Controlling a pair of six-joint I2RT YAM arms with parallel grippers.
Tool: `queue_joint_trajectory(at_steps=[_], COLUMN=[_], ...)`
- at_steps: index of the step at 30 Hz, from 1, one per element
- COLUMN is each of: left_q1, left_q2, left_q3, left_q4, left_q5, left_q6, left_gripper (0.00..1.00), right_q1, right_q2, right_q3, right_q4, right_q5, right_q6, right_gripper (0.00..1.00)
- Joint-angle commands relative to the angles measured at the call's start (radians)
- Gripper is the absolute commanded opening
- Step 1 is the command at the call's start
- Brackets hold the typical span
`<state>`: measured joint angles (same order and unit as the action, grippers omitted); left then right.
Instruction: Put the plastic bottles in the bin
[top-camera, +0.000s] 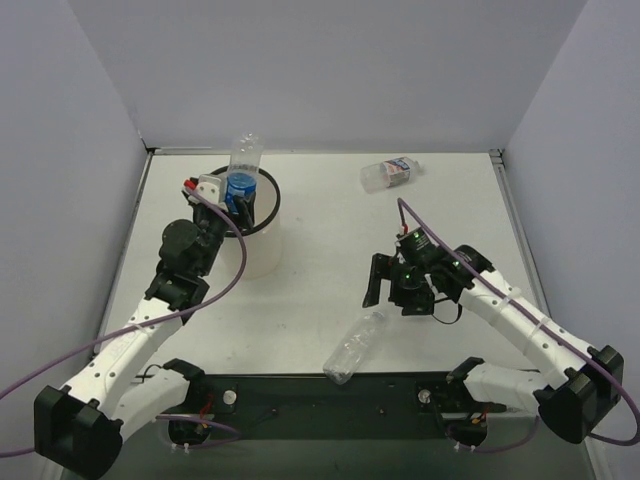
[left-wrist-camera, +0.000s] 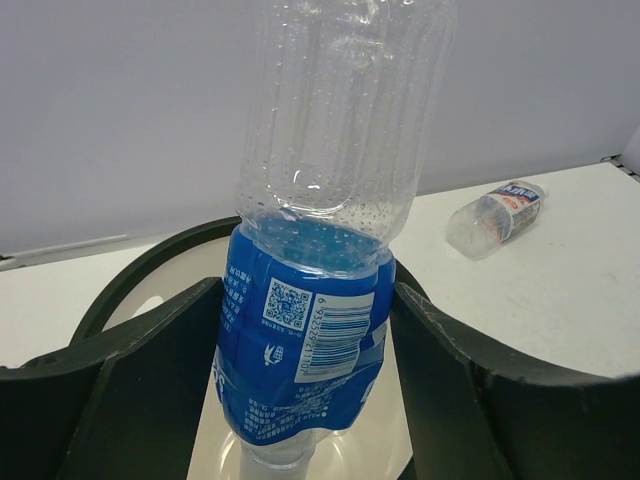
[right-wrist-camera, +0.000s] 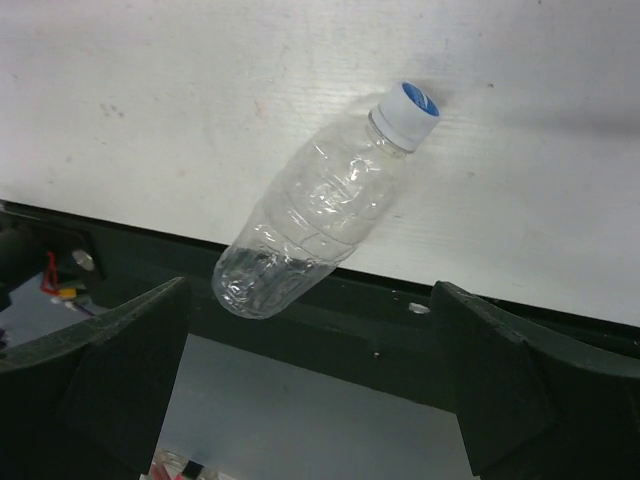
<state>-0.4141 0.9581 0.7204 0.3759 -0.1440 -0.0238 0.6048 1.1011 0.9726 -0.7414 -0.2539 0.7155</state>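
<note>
Unlabelled clear plastic bottle (top-camera: 355, 347) lies on its side at near edge of white bench (top-camera: 330, 225), base end over black mount plate (top-camera: 300, 395). R hand (top-camera: 400, 290) hovers just beyond it. Short clear bottle w/ white-blue label (top-camera: 388, 173) lies on its side far R, well apart. L hand (top-camera: 238, 200) sits over white translucent bin w/ black rim (top-camera: 262, 255), holding clear bottle w/ blue label (top-camera: 244, 160) upright, clear half above rim.

L wrist: fingers (left-wrist-camera: 150, 380) pressed to both sides of blue label; bottle neck-down inside bin.

R wrist: hand wide open, empty; unlabelled bottle below, cap pointing away, apart from both fingers.
</note>
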Motion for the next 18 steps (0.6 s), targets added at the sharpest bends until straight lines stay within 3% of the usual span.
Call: queue_joint_trajectory(at_steps=[1, 6, 18], left_q1=[0.011, 0.014, 0.021], left_q2=[-0.021, 0.007, 0.047], left_q3=[0.028, 0.036, 0.168], left_q4=[-0.002, -0.008, -0.176], left_q5=[-0.002, 0.004, -0.026], left_q6=[-0.021, -0.031, -0.053], left_gripper=[0.76, 0.82, 0.84], right_q1=[0.09, 0.136, 0.156], right_q2=[0.032, 0.111, 0.175], right_q3=[-0.032, -0.028, -0.028], right_q4=[-0.036, -0.024, -0.016], right_q5=[0.117, 0.128, 0.123], right_q6=[0.076, 0.078, 0.093], right_gripper=[1.0, 1.0, 1.0])
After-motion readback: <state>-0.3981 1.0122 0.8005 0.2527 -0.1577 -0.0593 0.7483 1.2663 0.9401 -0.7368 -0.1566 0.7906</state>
